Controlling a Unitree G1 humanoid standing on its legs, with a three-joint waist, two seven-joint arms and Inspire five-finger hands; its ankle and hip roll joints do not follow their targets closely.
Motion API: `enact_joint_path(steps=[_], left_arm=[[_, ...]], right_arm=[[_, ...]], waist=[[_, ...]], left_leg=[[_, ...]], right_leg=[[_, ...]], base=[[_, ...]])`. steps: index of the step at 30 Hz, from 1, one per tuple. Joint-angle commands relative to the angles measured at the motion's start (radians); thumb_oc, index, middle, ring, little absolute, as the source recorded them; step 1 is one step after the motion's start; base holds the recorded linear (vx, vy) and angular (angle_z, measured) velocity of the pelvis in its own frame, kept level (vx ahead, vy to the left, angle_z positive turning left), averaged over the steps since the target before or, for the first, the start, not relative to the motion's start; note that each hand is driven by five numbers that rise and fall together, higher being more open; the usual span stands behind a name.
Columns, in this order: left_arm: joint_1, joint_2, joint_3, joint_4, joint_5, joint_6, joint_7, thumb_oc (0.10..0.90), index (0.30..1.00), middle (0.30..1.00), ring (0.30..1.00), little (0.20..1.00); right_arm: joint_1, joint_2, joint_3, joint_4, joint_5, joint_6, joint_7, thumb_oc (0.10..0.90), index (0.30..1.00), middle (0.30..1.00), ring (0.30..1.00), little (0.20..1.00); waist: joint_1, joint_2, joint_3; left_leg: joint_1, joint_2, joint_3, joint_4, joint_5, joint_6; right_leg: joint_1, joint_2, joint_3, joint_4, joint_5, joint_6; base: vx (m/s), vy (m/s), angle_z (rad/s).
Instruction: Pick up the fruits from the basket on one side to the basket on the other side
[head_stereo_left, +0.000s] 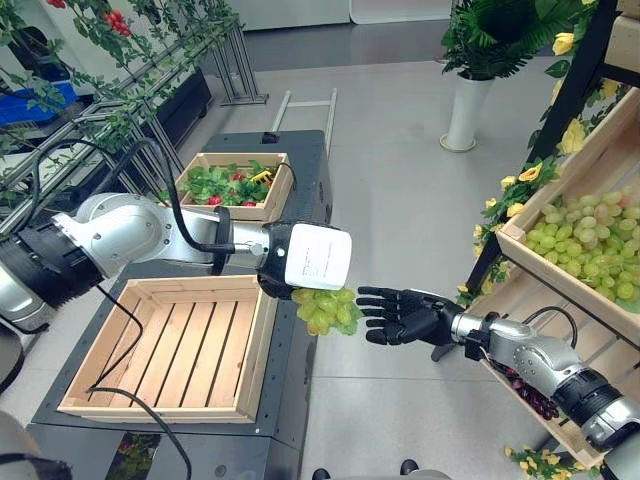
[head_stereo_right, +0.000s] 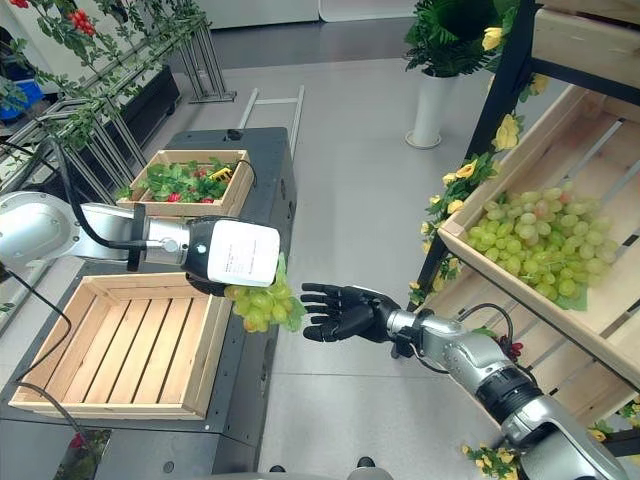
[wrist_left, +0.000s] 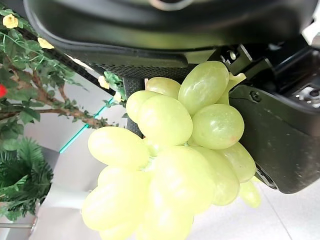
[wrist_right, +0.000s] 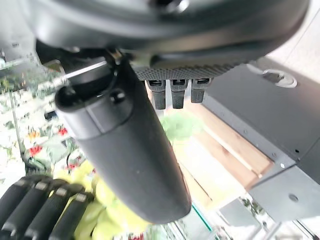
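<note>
My left hand (head_stereo_left: 317, 256), with a white cover on its back, is shut on a bunch of green grapes (head_stereo_left: 327, 310) that hangs below it, just past the right wall of the empty wooden crate (head_stereo_left: 258, 350). Seen close in the left wrist view, the bunch (wrist_left: 170, 160) rests against the dark palm. My right hand (head_stereo_left: 400, 315) is open, its straight fingers pointing at the bunch from the right and almost touching it. A pile of green grapes (head_stereo_left: 590, 235) lies in the slanted shelf crate (head_stereo_left: 570, 285) on the right.
A second crate (head_stereo_left: 274, 195) with leaves and red fruit sits at the back of the dark table (head_stereo_left: 305, 170). A white vase (head_stereo_left: 466, 112) with a plant stands on the floor beyond. Yellow flowers (head_stereo_left: 528, 174) trim the shelf, and dark grapes (head_stereo_left: 535, 398) lie lower down.
</note>
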Motion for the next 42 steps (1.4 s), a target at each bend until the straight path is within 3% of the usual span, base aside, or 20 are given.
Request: enact_joint_path(steps=[1,11,32,42], left_arm=[[-0.14,0.036,0.023,0.117,-0.02,0.05,0.08,0.4,0.3,0.3,0.3,0.3],[-0.112,0.013,0.054,0.132,-0.044,0.052,0.161,0.4,0.3,0.3,0.3,0.3],[-0.035,-0.125,0.084,0.177,0.039,-0.012,0.174,0.4,0.3,0.3,0.3,0.3],[-0.024,-0.198,0.072,0.245,0.049,0.022,0.188,0.4,0.3,0.3,0.3,0.3]], right_arm=[[-0.111,-0.012,-0.104,-0.068,0.092,-0.037,0.092,0.8,0.9,0.9,0.9,0.9],[-0.083,0.053,-0.108,-0.065,0.136,-0.015,0.121,0.8,0.9,0.9,0.9,0.9],[-0.227,0.223,-0.012,-0.085,0.21,-0.064,-0.024,0.8,0.9,0.9,0.9,0.9],[-0.239,0.314,0.019,-0.09,0.288,-0.012,-0.055,0.8,0.9,0.9,0.9,0.9]], waist=[[0.022,-0.043,-0.052],[0.025,-0.041,-0.054],[0.035,-0.036,-0.051],[0.032,-0.036,-0.054]], left_leg=[[0.005,-0.002,-0.068,0.001,-0.105,-0.043],[0.004,-0.002,-0.077,0.001,-0.105,-0.044],[0.008,-0.002,-0.09,0.001,-0.104,-0.043],[0.006,0.0,-0.092,0.001,-0.103,-0.042]], right_leg=[[0.037,0.01,-0.079,0.004,-0.067,-0.007],[0.038,0.009,-0.078,0.002,-0.069,-0.007],[0.045,0.01,-0.075,0.001,-0.073,-0.012],[0.043,0.011,-0.07,0.003,-0.076,-0.013]], base=[[0.0,0.0,0.0],[0.0,0.0,0.0],[0.0,0.0,0.0],[0.0,0.0,0.0]])
